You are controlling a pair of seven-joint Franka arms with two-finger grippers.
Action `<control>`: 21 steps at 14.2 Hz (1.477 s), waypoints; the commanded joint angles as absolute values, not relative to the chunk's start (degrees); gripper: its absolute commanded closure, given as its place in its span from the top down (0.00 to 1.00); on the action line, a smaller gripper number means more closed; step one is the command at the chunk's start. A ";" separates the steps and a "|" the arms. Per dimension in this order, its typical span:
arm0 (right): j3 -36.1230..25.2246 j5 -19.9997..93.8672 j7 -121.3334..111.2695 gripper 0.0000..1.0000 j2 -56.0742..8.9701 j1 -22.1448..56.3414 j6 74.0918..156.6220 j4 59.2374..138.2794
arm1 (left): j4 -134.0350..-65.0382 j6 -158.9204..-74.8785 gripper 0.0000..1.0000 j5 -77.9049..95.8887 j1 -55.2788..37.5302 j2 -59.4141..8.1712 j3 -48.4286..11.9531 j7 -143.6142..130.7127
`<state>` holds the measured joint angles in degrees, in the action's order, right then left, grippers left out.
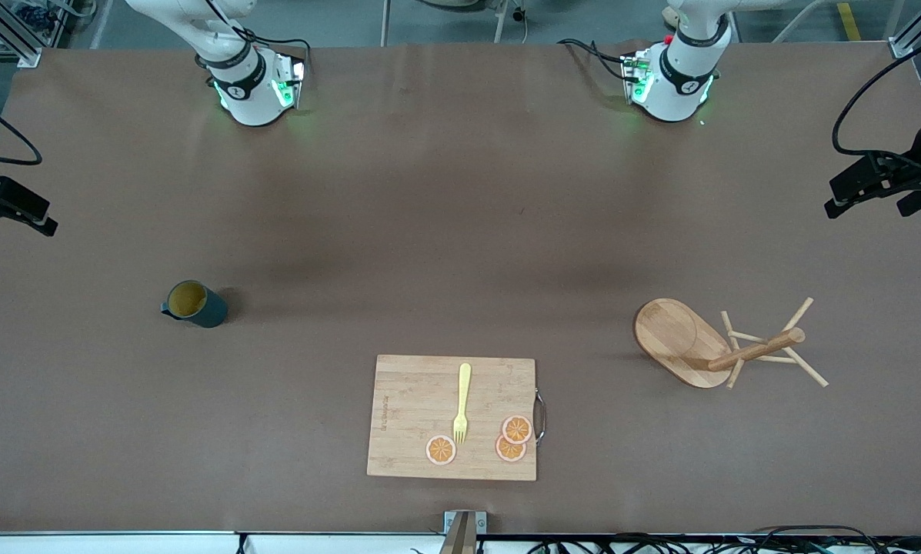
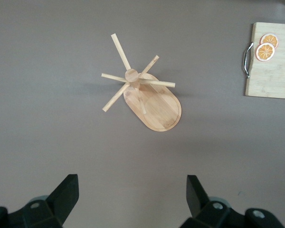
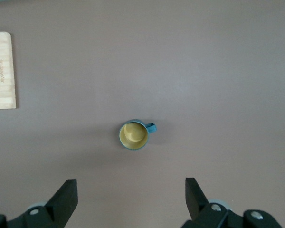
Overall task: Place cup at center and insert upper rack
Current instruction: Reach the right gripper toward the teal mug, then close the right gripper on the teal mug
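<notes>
Brown matte table (image 1: 445, 192) fills my front view, smooth and bare between the two white arm bases along the top. Toward the right arm's end stands the cup (image 1: 195, 303), a small dark teal mug, upright, with a mustard-yellow inside and a short side handle; from the right wrist camera I look straight down into it (image 3: 133, 135). Toward the left arm's end stands the rack (image 1: 706, 346), pale wood with an oval base, a round post and thin pegs fanning out (image 2: 147, 95).

Between them, nearer the front camera, lies a rectangular bamboo cutting board (image 1: 414, 415) with a metal handle on one edge. On it rest a yellow fork (image 1: 462, 403) and three round orange slices (image 1: 515, 429).

My left gripper (image 2: 132, 199) hangs over the table beside the rack, fingers spread wide and grasping nothing. My right gripper (image 3: 131, 199) hangs over the table beside the cup, fingers likewise released
</notes>
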<state>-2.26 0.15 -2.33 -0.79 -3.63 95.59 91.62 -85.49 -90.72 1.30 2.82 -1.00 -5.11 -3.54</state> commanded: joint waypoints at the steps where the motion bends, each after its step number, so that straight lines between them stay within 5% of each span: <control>1: -1.50 -0.79 -2.55 1.00 -6.21 -4.13 98.34 92.29 | -85.34 -90.70 1.00 1.14 2.99 -0.70 -5.19 -2.99; 9: -1.49 -0.18 -2.20 1.00 -26.09 -2.11 106.34 92.46 | -85.43 -90.70 1.00 1.14 2.90 -0.70 -5.19 -2.99; 21: -1.32 2.37 -2.29 1.00 -29.97 0.35 112.85 102.91 | -85.43 -90.70 1.00 1.23 2.99 -0.70 -5.19 -2.99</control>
<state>-1.35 1.44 -2.27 -31.76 0.57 111.72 99.81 -85.57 -90.72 1.30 2.83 -1.00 -5.11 -3.54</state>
